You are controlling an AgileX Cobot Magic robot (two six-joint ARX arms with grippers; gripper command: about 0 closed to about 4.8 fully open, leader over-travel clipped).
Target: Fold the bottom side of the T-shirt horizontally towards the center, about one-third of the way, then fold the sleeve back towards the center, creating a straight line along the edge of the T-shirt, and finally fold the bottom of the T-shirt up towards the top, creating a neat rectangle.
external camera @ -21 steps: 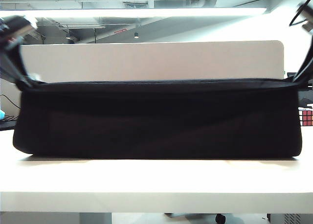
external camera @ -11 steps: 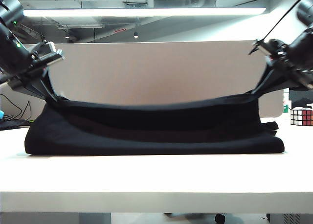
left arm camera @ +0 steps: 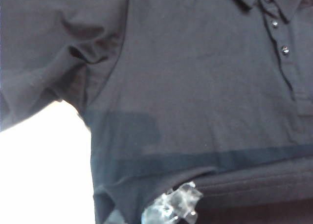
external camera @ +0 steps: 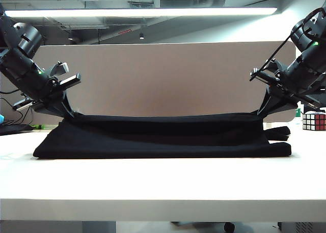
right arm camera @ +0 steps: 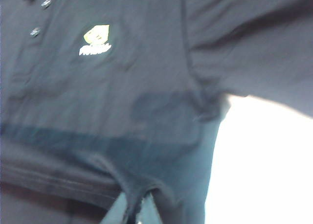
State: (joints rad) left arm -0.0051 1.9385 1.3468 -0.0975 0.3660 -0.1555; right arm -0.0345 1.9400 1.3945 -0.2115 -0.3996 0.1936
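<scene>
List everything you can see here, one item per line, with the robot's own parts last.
Polo shirt: one, black, spread across the white table, its near edge lifted at both ends.
Logo: one, pale green and white, on the shirt's chest beside the buttons.
Buttons: a few, pale, down the placket under the collar.
Table: one, white, under the shirt.
Puzzle cube: one, multicoloured, on the table at the far right.
Partition: one, beige, behind the table.
Left hand: one, black, shut on the shirt's left end.
Right hand: one, black, shut on the shirt's right end.
</scene>
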